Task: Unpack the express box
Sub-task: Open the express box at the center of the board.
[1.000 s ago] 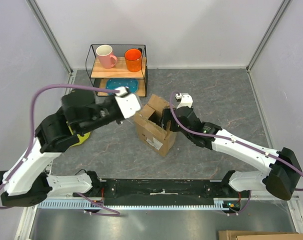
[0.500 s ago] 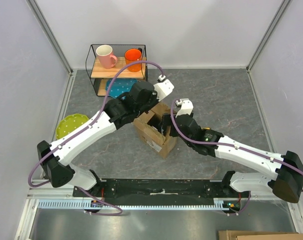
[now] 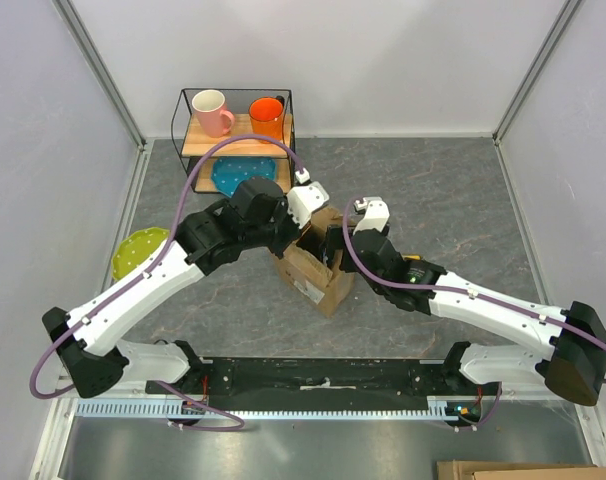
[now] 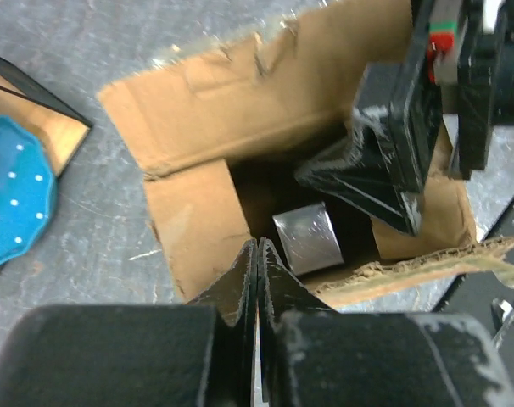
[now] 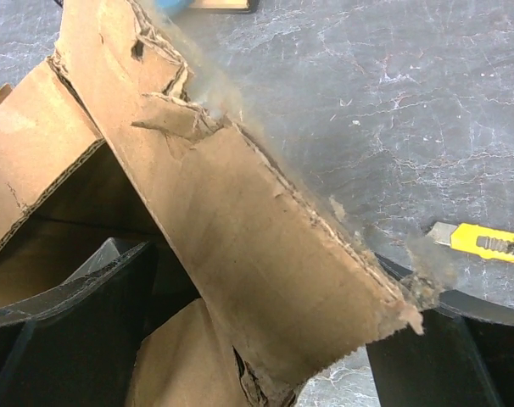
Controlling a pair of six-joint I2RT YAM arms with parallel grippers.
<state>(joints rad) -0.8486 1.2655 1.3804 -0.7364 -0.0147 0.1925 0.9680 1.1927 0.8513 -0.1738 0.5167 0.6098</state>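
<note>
Express box [image 3: 313, 268] on the counter [image 3: 453, 190], flaps up, silvery object [image 4: 306, 239] inside. Left pincer [image 4: 257, 254] pressed shut above the opening; right pincer [image 5: 248, 339] spread wide astride one flap [image 5: 240, 195].

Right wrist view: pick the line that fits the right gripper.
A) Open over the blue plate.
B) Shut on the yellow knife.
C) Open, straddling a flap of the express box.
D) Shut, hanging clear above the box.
C: the right gripper stands wide open with a cardboard flap of the express box between its fingers, while the yellow knife lies apart on the table.
</note>
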